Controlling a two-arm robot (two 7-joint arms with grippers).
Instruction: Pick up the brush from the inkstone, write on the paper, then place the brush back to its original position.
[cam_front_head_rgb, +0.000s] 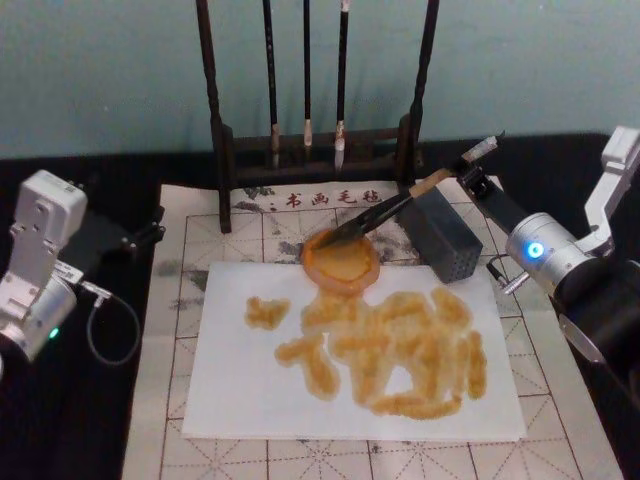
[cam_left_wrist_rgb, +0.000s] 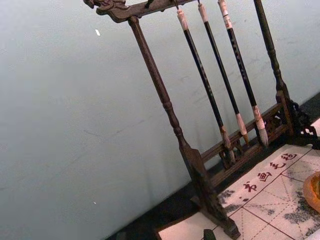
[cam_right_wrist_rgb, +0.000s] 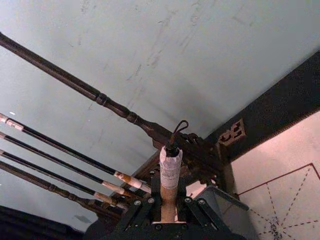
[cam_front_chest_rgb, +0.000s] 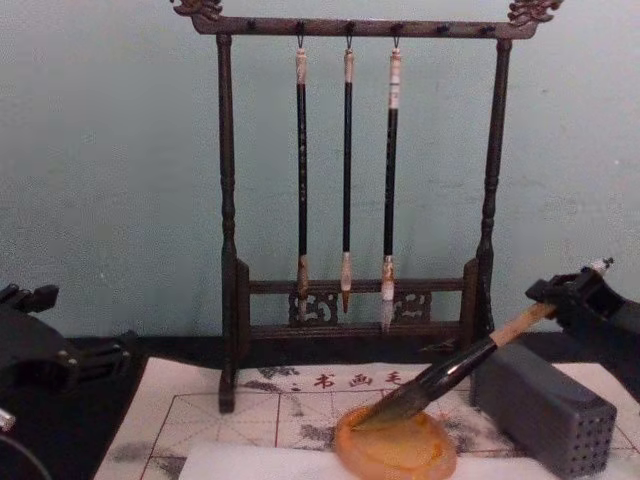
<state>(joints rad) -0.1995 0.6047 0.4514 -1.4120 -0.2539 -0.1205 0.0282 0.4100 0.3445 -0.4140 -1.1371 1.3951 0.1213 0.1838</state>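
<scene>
Right gripper (cam_front_head_rgb: 478, 160) clamps the brush (cam_front_head_rgb: 385, 210), tip resting in the inkstone (cam_front_head_rgb: 342, 262) below it; releasing carelessly could roll it onto the paper (cam_front_head_rgb: 240, 390)

Dark wooden rack (cam_front_chest_rgb: 228, 280) with three thin brushes (cam_front_chest_rgb: 347, 170) hanging; grey perforated block (cam_front_chest_rgb: 545, 405); gridded mat (cam_front_head_rgb: 200, 235).

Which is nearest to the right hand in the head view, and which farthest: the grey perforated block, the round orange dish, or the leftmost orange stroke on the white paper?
1. Grey perforated block: just beside the right hand, on the mat's right side.
2. Round orange dish: mid-table, under the brush tip.
3. Leftmost orange stroke: on the white paper, towards the robot's left.
</scene>
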